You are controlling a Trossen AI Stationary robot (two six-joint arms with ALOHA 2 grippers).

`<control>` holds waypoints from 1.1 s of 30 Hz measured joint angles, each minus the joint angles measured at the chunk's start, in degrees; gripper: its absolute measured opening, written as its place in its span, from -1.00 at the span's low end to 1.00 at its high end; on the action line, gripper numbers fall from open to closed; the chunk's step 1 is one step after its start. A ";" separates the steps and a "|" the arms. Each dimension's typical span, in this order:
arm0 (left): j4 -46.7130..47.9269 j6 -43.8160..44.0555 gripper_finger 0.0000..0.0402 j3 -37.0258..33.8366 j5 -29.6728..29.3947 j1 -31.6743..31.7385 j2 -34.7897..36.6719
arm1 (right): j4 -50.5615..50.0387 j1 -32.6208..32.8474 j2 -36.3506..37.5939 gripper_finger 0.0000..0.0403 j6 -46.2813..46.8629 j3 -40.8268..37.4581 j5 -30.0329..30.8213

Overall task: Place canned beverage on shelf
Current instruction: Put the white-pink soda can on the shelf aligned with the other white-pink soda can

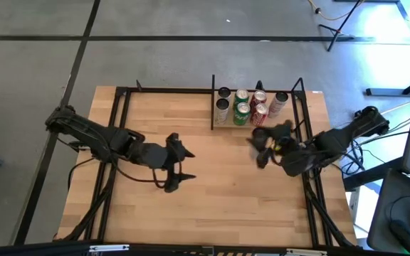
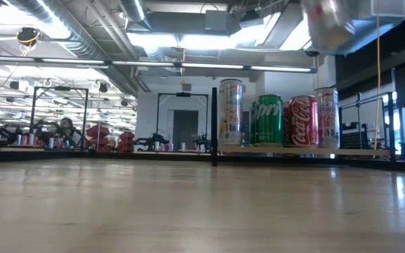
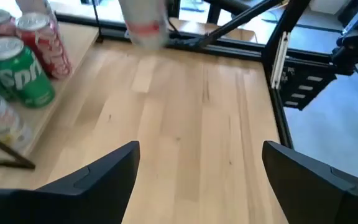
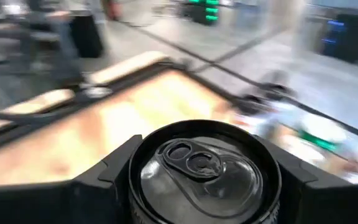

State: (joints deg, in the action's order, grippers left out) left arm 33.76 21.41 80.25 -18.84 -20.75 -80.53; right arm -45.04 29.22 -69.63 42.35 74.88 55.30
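Two arms over the table. High view: left gripper (image 1: 175,169) mid-table, fingers apart, empty; right gripper (image 1: 262,146) at 6 o'clock of the shelf (image 1: 256,126). Low view: four cans abreast on shelf. Right wrist view: fingers clamped on a can (image 4: 197,174).

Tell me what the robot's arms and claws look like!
Both arms are dark, nearly black, made of jointed sections with thin black cables trailing from them. The left claw has two flat, dark fingers that widen toward the wrist, like wedges. The right claw has the same black fingers, with smooth matte surfaces.
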 joint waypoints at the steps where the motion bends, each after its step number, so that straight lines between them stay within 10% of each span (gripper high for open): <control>1: 1.00 0.60 0.63 0.00 0.06 -0.01 0.37 | -4.27 -0.03 1.00 0.10 3.81 -0.48 1.59; 8: 1.75 0.72 0.61 -0.06 0.07 0.39 0.52 | -26.02 -1.80 7.75 0.10 27.20 -8.31 7.64; 15: 1.77 0.07 0.61 -0.07 0.01 2.74 0.50 | -22.80 -9.55 18.63 0.10 26.96 -23.51 7.07; 22: 1.21 -0.02 0.61 -0.10 -0.33 6.00 0.48 | 1.23 -20.31 30.68 0.10 3.29 -37.72 5.47; 33: -0.65 0.53 0.61 -0.11 -1.60 9.57 0.45 | 26.91 -43.06 35.04 0.10 -26.25 -49.07 -13.34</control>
State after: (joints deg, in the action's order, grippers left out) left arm 33.11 21.93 80.14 -20.44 -11.18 -80.07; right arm -18.13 -13.84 -34.59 16.09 25.81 41.96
